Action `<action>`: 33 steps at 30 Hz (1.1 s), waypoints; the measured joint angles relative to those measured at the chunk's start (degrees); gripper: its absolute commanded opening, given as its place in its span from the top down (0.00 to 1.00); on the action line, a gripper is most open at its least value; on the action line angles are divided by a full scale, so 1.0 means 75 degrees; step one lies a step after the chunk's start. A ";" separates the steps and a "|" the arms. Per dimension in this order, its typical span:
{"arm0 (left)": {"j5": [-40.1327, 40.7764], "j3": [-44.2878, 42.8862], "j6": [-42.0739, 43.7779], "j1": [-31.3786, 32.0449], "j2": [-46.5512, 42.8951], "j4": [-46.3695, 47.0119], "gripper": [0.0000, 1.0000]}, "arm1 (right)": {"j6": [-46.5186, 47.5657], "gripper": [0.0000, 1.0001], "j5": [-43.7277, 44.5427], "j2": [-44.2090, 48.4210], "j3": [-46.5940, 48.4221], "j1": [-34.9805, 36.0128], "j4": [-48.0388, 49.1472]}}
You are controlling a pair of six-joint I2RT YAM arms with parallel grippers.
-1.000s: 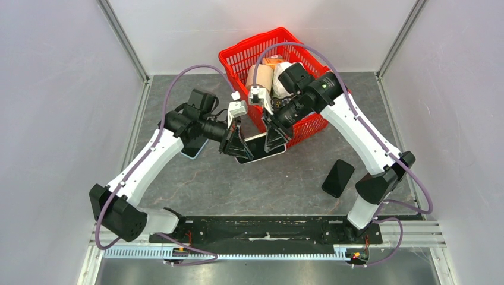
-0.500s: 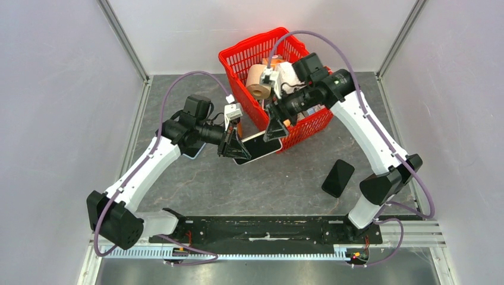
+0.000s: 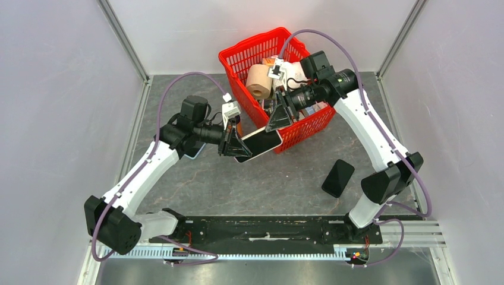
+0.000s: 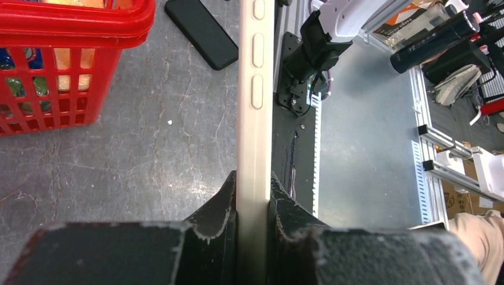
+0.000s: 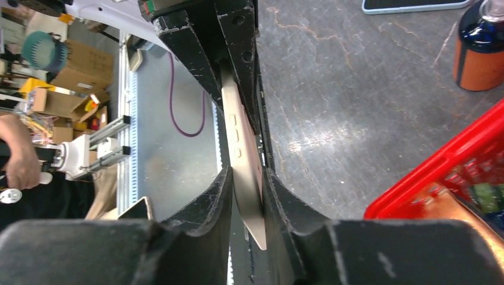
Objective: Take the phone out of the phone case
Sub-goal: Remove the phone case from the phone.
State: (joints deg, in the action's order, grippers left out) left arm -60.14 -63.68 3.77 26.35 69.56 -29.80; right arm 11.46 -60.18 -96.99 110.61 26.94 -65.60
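Note:
The phone case [image 3: 260, 143] is beige with raised side buttons and is held in the air in front of the basket. The dark face within its thin light rim hints at the phone inside. My left gripper [image 3: 233, 144] is shut on its left end; in the left wrist view the case's edge [image 4: 255, 89] runs straight up from my left gripper [image 4: 254, 178]. My right gripper [image 3: 274, 122] reaches down from the basket side. In the right wrist view my right gripper [image 5: 246, 175] has its tips on either side of the case's [image 5: 241, 136] far corner.
The red basket [image 3: 238, 56] stands right behind the grippers, with a toilet roll [image 3: 258, 82] and other items inside. A black phone-shaped slab [image 3: 338, 177] lies flat to the right. A pale blue one [image 3: 193, 151] lies under my left arm. A dark bottle [image 5: 478, 50] stands nearby.
My right gripper let go of the case, pulled back toward the basket and is now closing again on the far corner. The case now tilts up to the right; my left arm shifted slightly left.

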 measured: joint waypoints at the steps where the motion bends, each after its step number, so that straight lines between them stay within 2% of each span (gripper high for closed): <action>1: 0.0006 0.0015 -0.0035 -0.0003 0.0000 0.0026 0.98 | -0.0006 0.79 -0.0090 0.0000 -0.0038 0.0000 0.0023; 3: -0.0012 0.0047 -0.0090 -0.0003 -0.0012 0.0029 0.98 | 0.0012 0.96 -0.0248 0.0000 -0.0140 -0.0015 0.0093; 4: -0.0023 0.0047 -0.0117 -0.0003 -0.0012 0.0020 0.98 | 0.0041 1.00 -0.0353 0.0000 -0.0198 -0.0017 0.0125; 9: -0.0175 0.0050 -0.0239 -0.0012 -0.0026 -0.0015 0.98 | 0.0178 1.00 -0.0694 0.0000 -0.0294 -0.0070 0.0265; 13: 0.0029 -0.0122 0.0315 0.0017 -0.0050 -0.0498 0.98 | 0.0192 1.00 -0.0807 -0.0009 -0.0347 -0.0064 0.0265; 23: 0.1944 -0.1384 0.2136 0.0423 -0.0061 -0.2678 0.98 | -0.0504 1.00 -0.2124 -0.0338 -0.0976 -0.0131 0.1201; 33: 0.3212 -0.1690 0.2602 0.0764 -0.0061 -0.3261 0.98 | -0.1594 1.00 -0.3168 -0.0927 -0.1448 -0.0172 0.2247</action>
State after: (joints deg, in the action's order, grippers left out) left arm -36.05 -76.36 23.29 32.08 69.10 -54.26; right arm -0.49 -83.94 -103.94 99.74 25.65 -48.75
